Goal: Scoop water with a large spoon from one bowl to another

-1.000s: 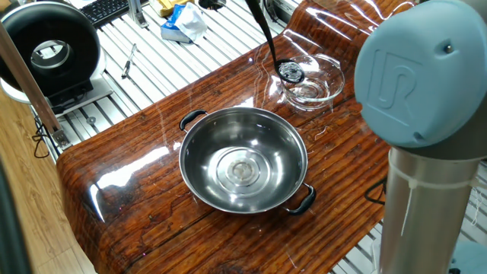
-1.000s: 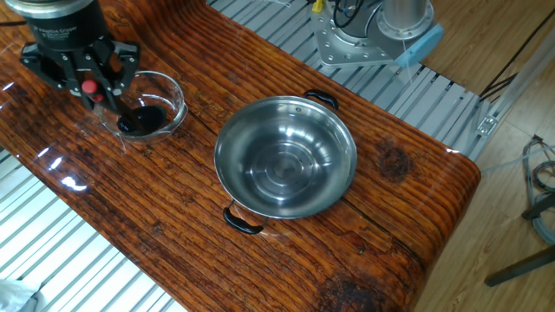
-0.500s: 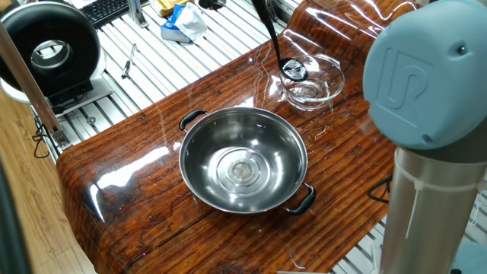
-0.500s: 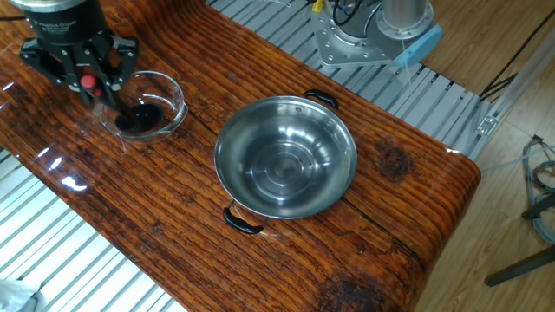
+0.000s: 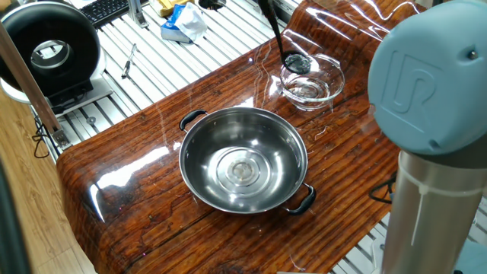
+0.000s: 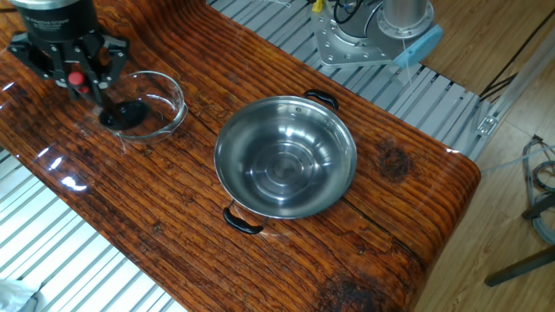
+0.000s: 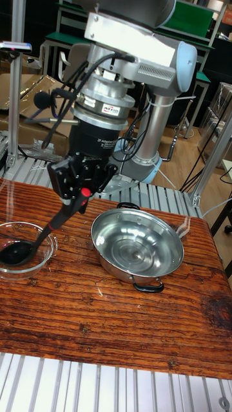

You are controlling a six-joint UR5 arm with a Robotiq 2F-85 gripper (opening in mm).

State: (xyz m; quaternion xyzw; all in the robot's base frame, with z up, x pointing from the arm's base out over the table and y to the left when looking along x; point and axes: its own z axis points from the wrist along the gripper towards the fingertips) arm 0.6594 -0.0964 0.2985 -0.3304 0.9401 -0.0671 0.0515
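The large spoon (image 6: 124, 115), a black ladle, has its scoop head above the small clear glass bowl (image 6: 178, 104), close to that bowl's rim. My gripper (image 6: 82, 81) is shut on the ladle's thin handle, up and to the left of the bowl. In the tall fixed view the gripper (image 7: 82, 191) holds the ladle (image 7: 14, 252) slanting down-left over the glass bowl (image 7: 48, 248). The big steel bowl (image 6: 329, 147) stands mid-table, apart from both. Water is barely visible; only shiny glints show in the glass bowl (image 5: 319, 93) under the ladle (image 5: 297, 62). The steel bowl (image 5: 205, 152) shows concentric rings.
My own arm's grey-blue joint (image 5: 426, 76) blocks the right of one fixed view. Beyond the wooden table lie a black round device (image 5: 49, 49), a keyboard (image 5: 106, 9), a crumpled blue-white bag (image 5: 183, 21) and a thin tool (image 5: 129, 61). The arm's base (image 6: 373, 35) stands behind the table.
The gripper has shifted away from the steel bowl, carrying the ladle head across the glass bowl towards its far rim. Both bowls stayed put.
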